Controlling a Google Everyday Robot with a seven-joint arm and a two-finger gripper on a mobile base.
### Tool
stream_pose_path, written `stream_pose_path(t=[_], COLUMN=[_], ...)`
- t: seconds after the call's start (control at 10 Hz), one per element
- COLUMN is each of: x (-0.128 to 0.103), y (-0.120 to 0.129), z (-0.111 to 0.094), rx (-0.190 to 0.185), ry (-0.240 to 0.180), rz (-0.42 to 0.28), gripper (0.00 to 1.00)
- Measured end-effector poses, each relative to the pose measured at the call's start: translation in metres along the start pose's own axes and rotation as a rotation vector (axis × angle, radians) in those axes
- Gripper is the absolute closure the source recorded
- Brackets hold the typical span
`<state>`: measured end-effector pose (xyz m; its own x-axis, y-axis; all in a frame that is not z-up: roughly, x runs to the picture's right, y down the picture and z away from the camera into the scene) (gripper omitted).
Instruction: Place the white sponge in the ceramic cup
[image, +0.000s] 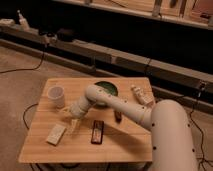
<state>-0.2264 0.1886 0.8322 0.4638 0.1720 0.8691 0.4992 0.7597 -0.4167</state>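
- Gripper (74, 120) hangs low over the surface (127, 144), left of centre; it stands wide open.
- Sponge (56, 134) lies just lower left of it, near the surface's left edge, bare wood around.
- Cup (56, 96) stands upper left, apart.

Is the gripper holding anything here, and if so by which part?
Nothing seems held: the gripper hangs over the table beside the white sponge, which lies flat, apart from it.

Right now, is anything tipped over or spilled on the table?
Nothing looks spilled. The cup stands upright, the sponge lies flat, and the gripper hangs close beside it. Only the white bottle beyond the bowl seems to lie on its side.
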Motion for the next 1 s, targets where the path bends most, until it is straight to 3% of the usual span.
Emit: stream_pose_path(t=[0.2, 0.4, 0.7, 1.0], x=[-0.003, 0.004, 0.004, -0.005], y=[-0.003, 0.003, 0.000, 0.002], z=[0.006, 0.011, 0.021, 0.044], rx=[0.000, -0.030, -0.048, -0.112], ry=[-0.037, -0.040, -0.080, -0.122], rz=[0.013, 0.042, 0.048, 0.032], gripper=[0.20, 0.20, 0.20, 0.20])
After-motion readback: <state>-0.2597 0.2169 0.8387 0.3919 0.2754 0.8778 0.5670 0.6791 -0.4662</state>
